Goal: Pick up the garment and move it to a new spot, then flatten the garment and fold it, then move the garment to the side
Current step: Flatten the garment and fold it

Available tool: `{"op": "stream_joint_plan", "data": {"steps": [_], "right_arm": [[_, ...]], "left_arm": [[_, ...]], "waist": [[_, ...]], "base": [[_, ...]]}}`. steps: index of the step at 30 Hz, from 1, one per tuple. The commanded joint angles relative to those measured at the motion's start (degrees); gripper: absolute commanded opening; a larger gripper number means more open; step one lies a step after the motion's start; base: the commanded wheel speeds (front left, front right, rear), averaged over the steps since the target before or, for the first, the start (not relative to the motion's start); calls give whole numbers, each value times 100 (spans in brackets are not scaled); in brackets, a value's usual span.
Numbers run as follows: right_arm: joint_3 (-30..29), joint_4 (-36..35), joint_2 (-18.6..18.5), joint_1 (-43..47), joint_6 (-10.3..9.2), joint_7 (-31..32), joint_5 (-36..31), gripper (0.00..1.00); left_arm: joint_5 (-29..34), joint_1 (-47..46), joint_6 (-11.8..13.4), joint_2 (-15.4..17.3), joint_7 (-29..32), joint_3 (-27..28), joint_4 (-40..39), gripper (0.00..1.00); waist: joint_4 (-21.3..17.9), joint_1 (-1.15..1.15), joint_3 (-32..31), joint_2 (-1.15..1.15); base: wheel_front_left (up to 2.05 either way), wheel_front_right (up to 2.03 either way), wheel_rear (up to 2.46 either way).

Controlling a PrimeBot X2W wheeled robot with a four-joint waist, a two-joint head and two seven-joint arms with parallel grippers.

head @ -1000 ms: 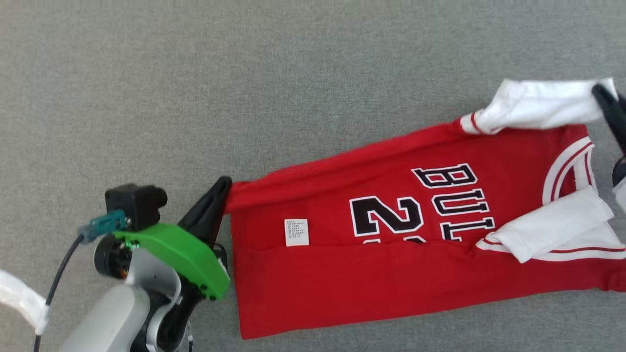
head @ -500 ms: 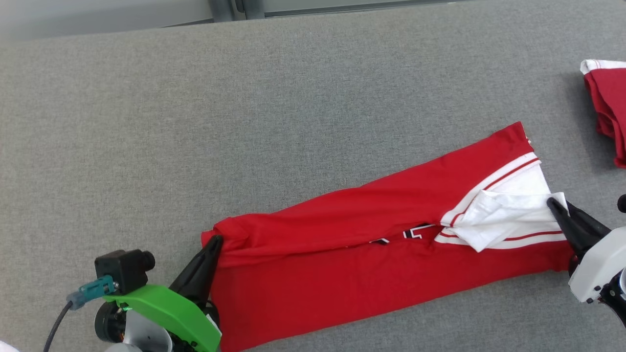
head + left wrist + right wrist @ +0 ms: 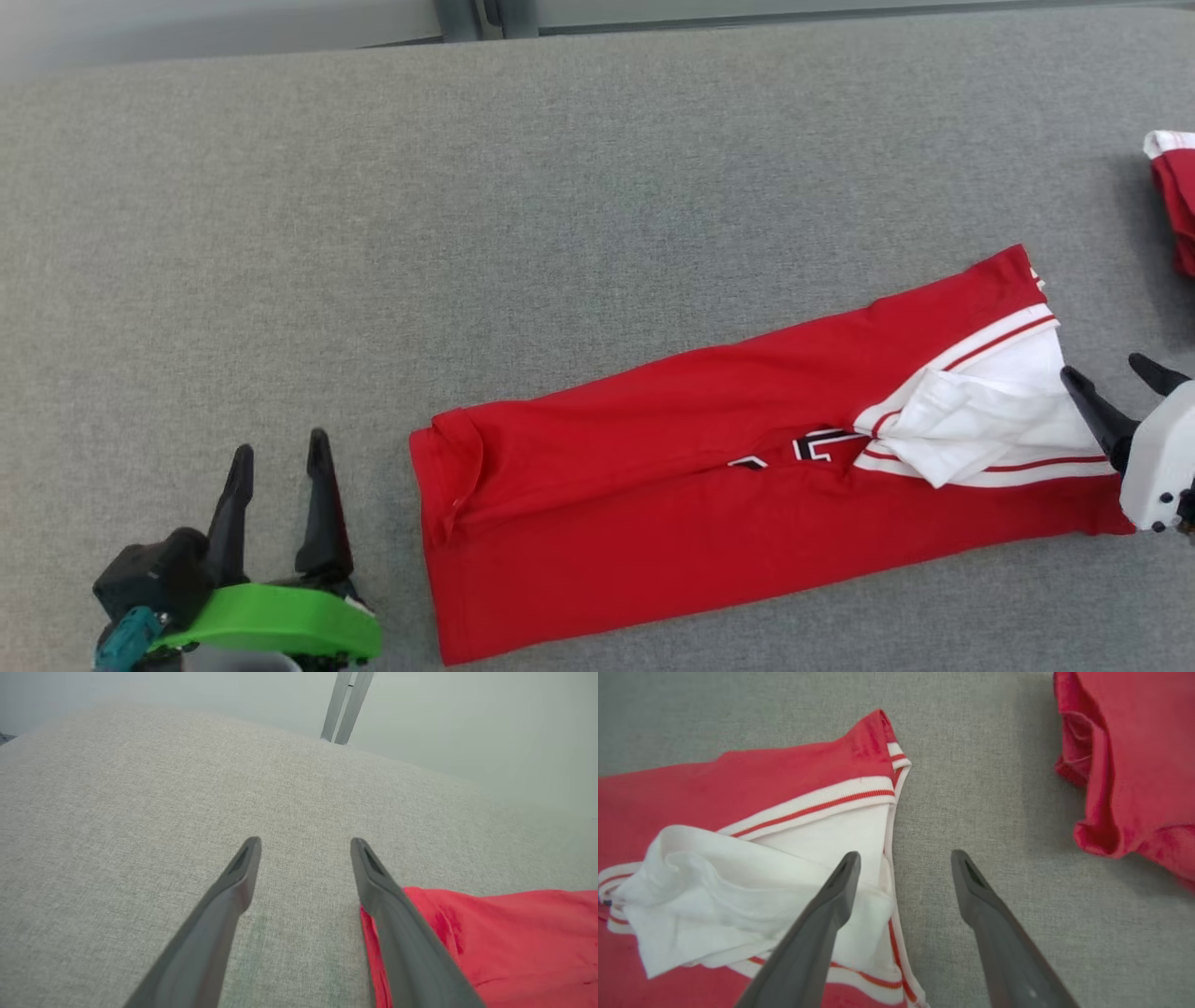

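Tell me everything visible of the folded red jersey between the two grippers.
The red jersey, soft-looking, is folded lengthwise into a long band lying flat and slanted on the grey cloth surface. White sleeves with red-striped trim bunch at its right end; black-and-white lettering peeks from the fold. The open left gripper is clear of it; the open right gripper sits at the sleeve end, contact unclear.

left gripper: low in the head view's left corner, fingers spread wide, pointing up-frame. green wrist bracket behind them, dark camera block on its left. right gripper: at the right edge, fingers spread too, tips aimed up and left, white wrist housing behind. both wrist views agree: dark fingers splayed in a V, clear gap between tips.
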Motion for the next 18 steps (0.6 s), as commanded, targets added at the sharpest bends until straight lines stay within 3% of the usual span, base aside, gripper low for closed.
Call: {"op": "stream_joint_plan", "data": {"steps": [1,4,10,11,12,18], "right_arm": [[57,152,-36,-154,-1,103,-147,100],[141,497,107,-325,0,263,-114,100],[623,951,279,-340,21,536,456,100],[706,962,301,-311,34,602,691,46],[785,917,304,-294,35,631,889,0],[12,863,-325,-377,-4,387,1779,0]], "left_arm": [[88,-109,-33,-217,-55,-14,94,100],[414,-305,-253,-480,-99,-13,247,100],[1318,-318,-879,-1200,-101,591,178,100],[1452,-225,-1008,-1345,-101,710,196,100],[1527,-156,-1115,-1459,-101,798,228,100],[1894,246,-1736,-1980,-103,1270,565,100]], "waist": [[264,0,267,0],[438,0,409,0],[664,0,376,0],[678,0,316,0],[690,0,258,0],[750,0,-344,0]], "base": [[0,0,0],[0,0,0],[0,0,0],[0,0,0],[0,0,0],[0,0,0]]}}
